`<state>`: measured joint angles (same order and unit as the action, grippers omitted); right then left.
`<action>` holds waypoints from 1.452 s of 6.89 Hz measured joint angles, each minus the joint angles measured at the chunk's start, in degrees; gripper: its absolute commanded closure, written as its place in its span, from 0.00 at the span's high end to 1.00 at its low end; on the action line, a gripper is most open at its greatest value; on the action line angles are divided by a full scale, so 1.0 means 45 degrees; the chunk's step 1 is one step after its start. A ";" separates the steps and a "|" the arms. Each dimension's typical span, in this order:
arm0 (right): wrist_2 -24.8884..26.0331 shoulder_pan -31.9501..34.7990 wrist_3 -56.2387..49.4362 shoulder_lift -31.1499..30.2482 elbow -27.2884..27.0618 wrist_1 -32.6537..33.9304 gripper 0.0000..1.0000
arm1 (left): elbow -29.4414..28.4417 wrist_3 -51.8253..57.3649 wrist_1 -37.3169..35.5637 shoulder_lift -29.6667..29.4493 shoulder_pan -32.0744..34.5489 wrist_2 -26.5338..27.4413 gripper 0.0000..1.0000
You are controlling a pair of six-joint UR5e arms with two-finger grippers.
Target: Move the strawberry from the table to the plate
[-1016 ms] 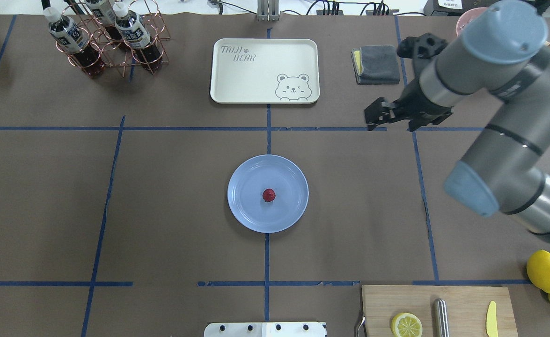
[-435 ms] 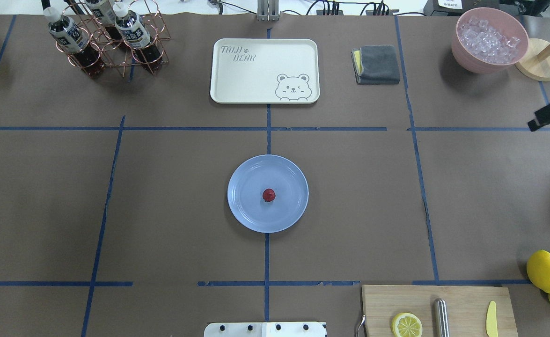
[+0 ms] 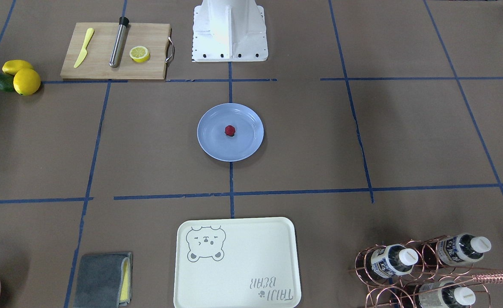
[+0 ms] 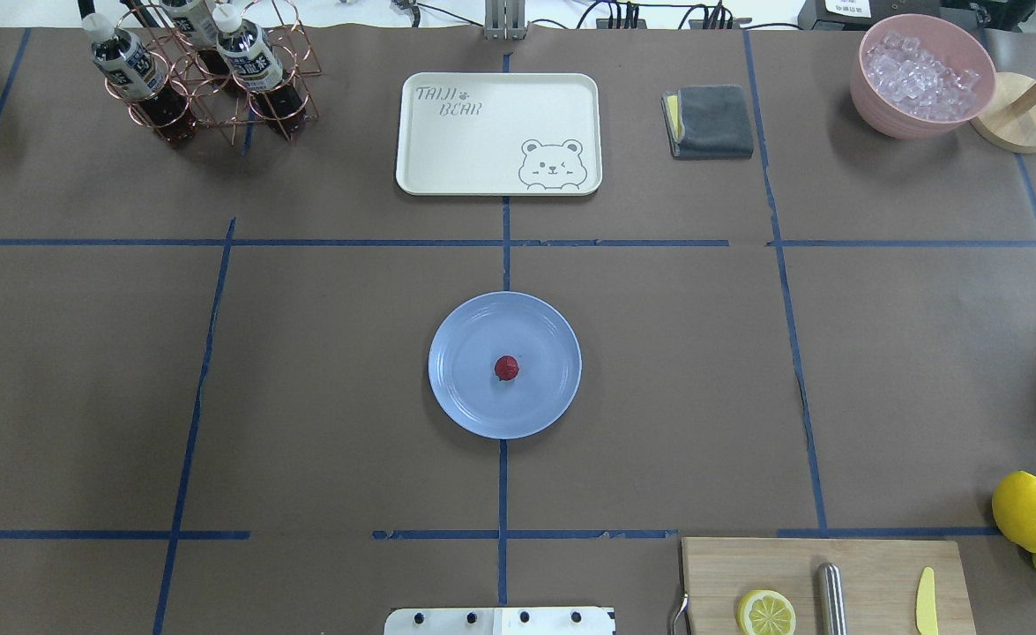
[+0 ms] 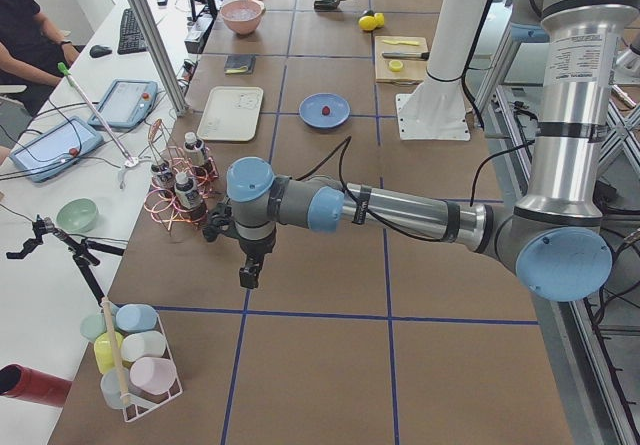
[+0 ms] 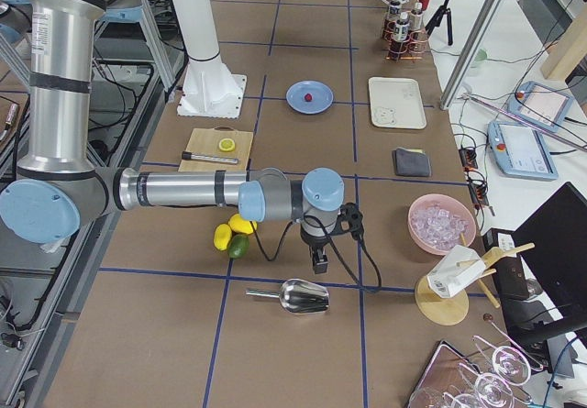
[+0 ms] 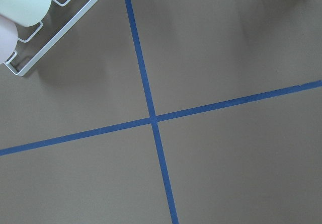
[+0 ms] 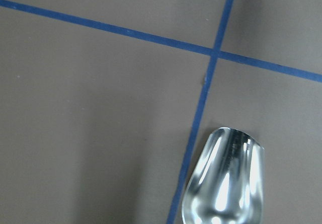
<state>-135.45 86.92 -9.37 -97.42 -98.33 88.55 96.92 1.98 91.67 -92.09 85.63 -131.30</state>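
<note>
The strawberry (image 4: 506,368) (image 3: 230,130), a tiny dark-red berry, lies near the middle of the light-blue plate (image 4: 465,362) (image 3: 212,137) at the centre of the brown table (image 4: 306,353). Both grippers are far from it and show only in the side views. Over the table's left part, the left gripper (image 5: 247,273) hangs over a blue tape cross. Over the right part, the right gripper (image 6: 319,261) hangs well above the table, near a metal scoop (image 6: 293,295) (image 8: 226,183). I cannot tell whether either is open or shut.
A cream bear-print tray (image 4: 498,132), a copper bottle rack (image 4: 209,75), a grey cloth (image 4: 709,121) and a pink bowl of ice (image 4: 921,75) line the far side. A cutting board (image 4: 870,564) and whole lemons (image 4: 1027,510) sit near right. A cup rack (image 5: 135,355) stands near the left gripper.
The right arm, over the table's far right a second ago, has drawn away to the right and left the overhead view. The strawberry and plate have not moved.
</note>
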 measured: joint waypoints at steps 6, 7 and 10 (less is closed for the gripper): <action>-0.0021 0.0670 -0.0412 0.0331 0.1068 -0.0011 1.00 | -0.0097 -0.0069 -0.0695 0.0230 0.0131 0.0042 1.00; -0.0129 0.0733 -0.0288 0.0343 0.1064 -0.0010 1.00 | -0.0268 -0.0069 -0.0837 0.0276 0.0369 -0.0017 1.00; -0.0317 0.0858 -0.0065 0.0359 0.1068 -0.0009 1.00 | -0.0646 -0.0056 -0.0895 0.0309 0.0809 -0.0320 1.00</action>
<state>-136.88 90.79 -9.66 -95.81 -93.52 88.51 94.01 1.73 87.65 -90.69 89.27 -132.74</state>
